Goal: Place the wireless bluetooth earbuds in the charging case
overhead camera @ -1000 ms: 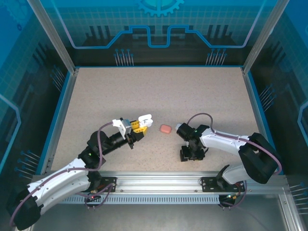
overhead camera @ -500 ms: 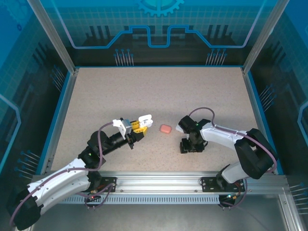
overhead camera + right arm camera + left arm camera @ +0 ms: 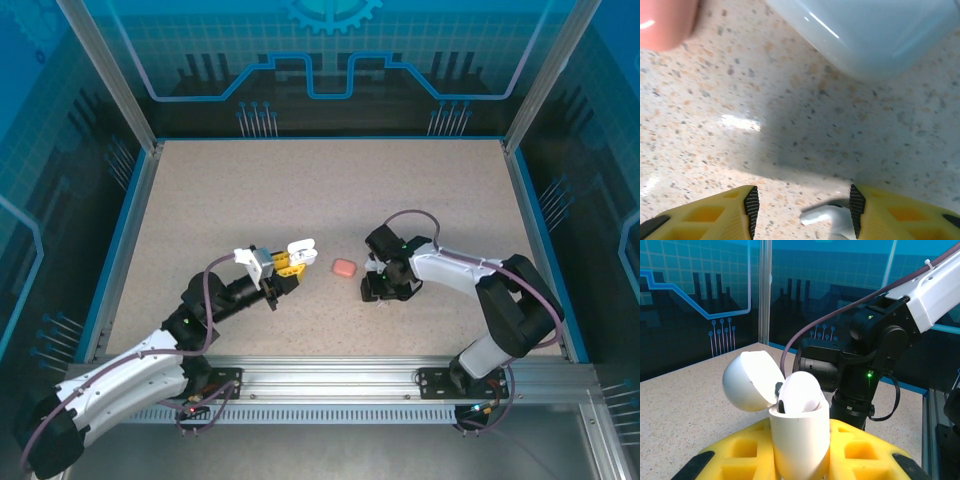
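We see the left jaws closed around the lower half of a white charging case [image 3: 800, 440], gripping it between their yellow fingers [image 3: 725, 454] and holding it upright above the counter [image 3: 330, 190]. Its lid [image 3: 747, 382] is hinged open and leans back to one side of the jaws. One white earbud [image 3: 801, 392] sits in the mouth of the case, its rounded head standing proud of the rim just above the grip. Beyond these jaws the right arm [image 3: 865, 365] bends down toward the counter. The right jaws point down close over the surface and stand partly apart, clamping nothing. A second white earbud [image 3: 826, 218] lies on the counter between them, right beside one finger's dark pad [image 3: 856, 210] and well clear of the other finger. Ahead of these jaws lies a pale glossy rounded case [image 3: 870, 35], and ahead to the other side a salmon-pink rounded object [image 3: 662, 20]. Seen from above, that salmon piece rests on the counter between the two sets of jaws.
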Available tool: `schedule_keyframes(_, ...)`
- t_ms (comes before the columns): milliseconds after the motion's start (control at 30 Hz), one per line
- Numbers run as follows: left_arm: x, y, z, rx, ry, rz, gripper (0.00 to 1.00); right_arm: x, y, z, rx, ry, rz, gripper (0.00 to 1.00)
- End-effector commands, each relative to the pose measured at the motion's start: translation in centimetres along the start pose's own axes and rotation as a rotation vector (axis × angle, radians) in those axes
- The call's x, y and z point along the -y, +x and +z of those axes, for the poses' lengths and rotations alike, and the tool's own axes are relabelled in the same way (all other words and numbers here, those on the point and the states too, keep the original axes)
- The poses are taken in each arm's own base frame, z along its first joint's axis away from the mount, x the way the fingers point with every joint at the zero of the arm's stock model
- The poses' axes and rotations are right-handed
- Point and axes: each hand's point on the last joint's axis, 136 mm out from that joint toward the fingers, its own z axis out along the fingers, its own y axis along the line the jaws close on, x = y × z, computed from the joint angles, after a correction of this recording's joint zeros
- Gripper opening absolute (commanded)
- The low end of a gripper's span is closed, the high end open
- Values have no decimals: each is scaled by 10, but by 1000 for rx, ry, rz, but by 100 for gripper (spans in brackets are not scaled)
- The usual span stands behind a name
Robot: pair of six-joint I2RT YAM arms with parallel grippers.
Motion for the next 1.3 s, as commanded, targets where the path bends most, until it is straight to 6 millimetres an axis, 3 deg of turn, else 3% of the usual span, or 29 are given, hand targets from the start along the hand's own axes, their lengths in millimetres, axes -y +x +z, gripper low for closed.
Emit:
schedule_keyframes(0, 1, -12, -1, 35, -7, 32, 0, -11, -14, -6, 20, -36, -21, 54)
schedule_keyframes(300, 0, -12, -3, 36, -12, 37, 0, 18, 1, -33, 46, 92, 34, 53)
schedule_keyframes(367, 0, -12, -3, 38, -12, 37, 0, 27, 16, -27, 23, 84, 71, 49)
schedule_keyframes(567, 1, -10, -3, 35, -8, 35, 0, 30, 25, -15, -21, 49, 111, 41)
schedule_keyframes(1267, 1, -10, -4, 38, -10, 32, 0, 31, 23, 6, -47, 47, 110, 36)
